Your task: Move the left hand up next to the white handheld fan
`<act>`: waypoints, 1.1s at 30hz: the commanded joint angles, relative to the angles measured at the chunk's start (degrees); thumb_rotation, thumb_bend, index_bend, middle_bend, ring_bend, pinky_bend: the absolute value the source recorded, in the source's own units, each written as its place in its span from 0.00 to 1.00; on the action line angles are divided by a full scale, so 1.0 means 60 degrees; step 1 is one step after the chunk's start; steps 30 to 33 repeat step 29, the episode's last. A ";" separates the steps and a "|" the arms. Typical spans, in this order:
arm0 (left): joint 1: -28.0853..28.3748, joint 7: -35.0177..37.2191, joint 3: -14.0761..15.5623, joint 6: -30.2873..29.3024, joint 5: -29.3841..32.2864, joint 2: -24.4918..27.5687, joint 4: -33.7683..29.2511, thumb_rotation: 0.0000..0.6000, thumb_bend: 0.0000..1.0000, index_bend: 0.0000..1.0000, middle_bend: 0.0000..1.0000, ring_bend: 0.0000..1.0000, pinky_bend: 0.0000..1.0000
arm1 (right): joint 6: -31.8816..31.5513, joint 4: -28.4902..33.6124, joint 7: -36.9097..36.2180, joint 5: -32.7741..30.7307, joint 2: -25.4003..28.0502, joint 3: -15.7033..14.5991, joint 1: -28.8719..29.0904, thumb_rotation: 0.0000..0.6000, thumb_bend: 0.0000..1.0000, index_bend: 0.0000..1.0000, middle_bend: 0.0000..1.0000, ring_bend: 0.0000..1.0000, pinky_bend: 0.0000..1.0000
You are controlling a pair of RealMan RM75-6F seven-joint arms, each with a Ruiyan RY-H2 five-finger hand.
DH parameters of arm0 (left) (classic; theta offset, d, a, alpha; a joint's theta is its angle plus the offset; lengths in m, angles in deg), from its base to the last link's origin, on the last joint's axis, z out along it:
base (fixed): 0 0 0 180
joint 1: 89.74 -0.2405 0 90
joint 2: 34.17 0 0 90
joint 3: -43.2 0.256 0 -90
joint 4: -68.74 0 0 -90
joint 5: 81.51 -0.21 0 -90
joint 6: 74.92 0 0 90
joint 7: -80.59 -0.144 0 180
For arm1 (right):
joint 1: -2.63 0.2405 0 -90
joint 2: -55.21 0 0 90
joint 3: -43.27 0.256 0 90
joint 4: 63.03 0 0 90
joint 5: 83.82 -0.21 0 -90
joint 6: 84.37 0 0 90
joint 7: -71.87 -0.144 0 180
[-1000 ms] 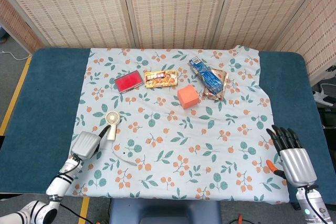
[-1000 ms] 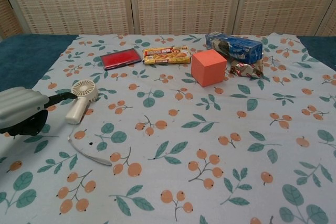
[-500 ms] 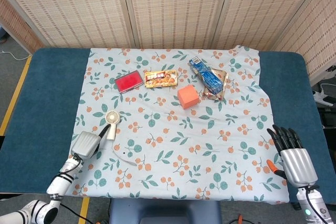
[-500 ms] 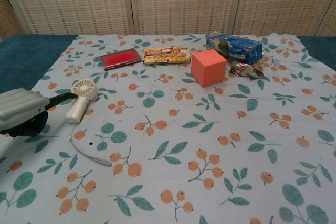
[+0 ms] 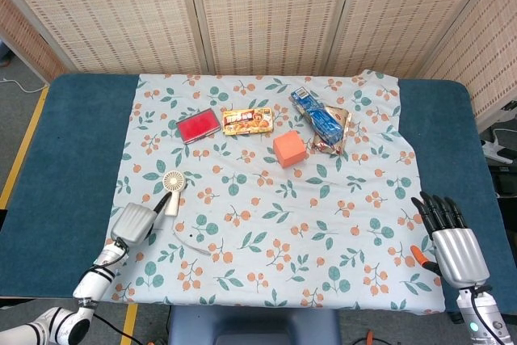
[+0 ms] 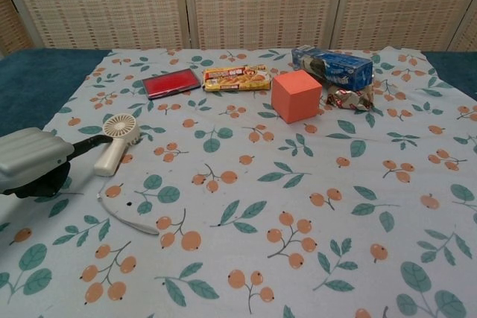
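Woven screens are standing behind a blue table [image 5: 73, 143] that is wearing a flowery cloth [image 5: 266, 199]. The white handheld fan [image 5: 172, 189] is lying near the left edge of the cloth, with its round head pointing away from the robot and its handle pointing back. A thin white cord [image 6: 127, 217] is trailing from it toward the front edge. The left hand [image 5: 134, 221] is sitting just beside the fan's handle, close to the front left corner of the cloth. One dark finger is reaching out toward the fan, and I cannot tell if it is touching. The other fingers are curling under, holding nothing. The right hand [image 5: 452, 241] is hovering above the table near the front right corner, with its fingers straight and a little apart. Toward the back edge are lying a red case [image 5: 198, 127], a snack box [image 5: 247, 121], an orange cube [image 5: 289, 149], a blue packet [image 5: 317, 114] and a shiny wrapper [image 5: 334, 136] tucked under the packet.
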 commanded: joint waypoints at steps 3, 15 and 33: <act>0.0023 -0.0356 0.0072 0.0087 0.0170 0.0034 -0.0084 1.00 0.95 0.01 1.00 0.87 0.97 | -0.0016 0.0012 0.0012 0.0019 -0.0001 -0.0005 -0.0007 1.00 0.16 0.00 0.00 0.00 0.00; -0.0561 0.1436 -0.0144 -0.4052 -0.2469 0.0700 -0.1265 1.00 0.71 0.00 0.94 0.83 0.94 | -0.0356 0.0402 -0.0044 0.0438 0.0195 -0.0121 -0.0141 1.00 0.16 0.00 0.00 0.00 0.00; -0.3275 0.4224 0.1820 -0.6349 -0.2926 0.3665 -0.3622 1.00 0.38 0.00 0.00 0.00 0.05 | -0.0424 0.0812 0.0050 0.0628 0.0428 -0.0245 -0.0256 1.00 0.16 0.00 0.00 0.00 0.00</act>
